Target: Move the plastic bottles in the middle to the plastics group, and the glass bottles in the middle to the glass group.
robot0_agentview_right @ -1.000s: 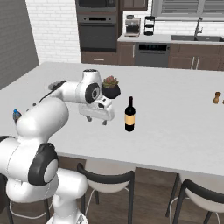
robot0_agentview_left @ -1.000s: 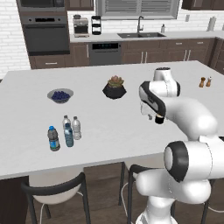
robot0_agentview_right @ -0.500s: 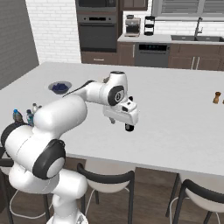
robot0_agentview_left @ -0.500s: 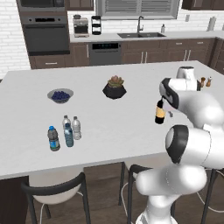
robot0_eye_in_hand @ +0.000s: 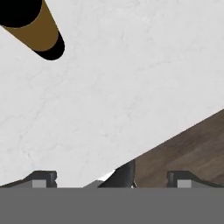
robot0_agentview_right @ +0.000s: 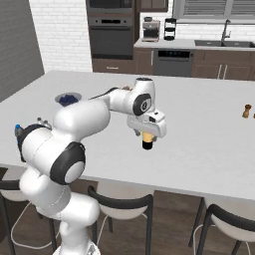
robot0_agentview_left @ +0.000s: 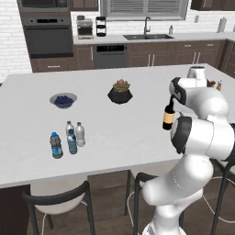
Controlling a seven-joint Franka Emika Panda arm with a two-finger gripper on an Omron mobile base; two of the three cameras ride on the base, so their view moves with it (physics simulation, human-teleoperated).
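I see the dark glass bottle (robot0_agentview_left: 169, 115) standing upright on the tabletop (robot0_agentview_left: 137, 124) at right of the left base frame, tucked against my arm. In the hand view its tan label shows upper left, clear of my fingers (robot0_eye_in_hand: 43, 178), which are spread wide and hold nothing. The plastic bottles (robot0_agentview_left: 73, 137) cluster lower left.
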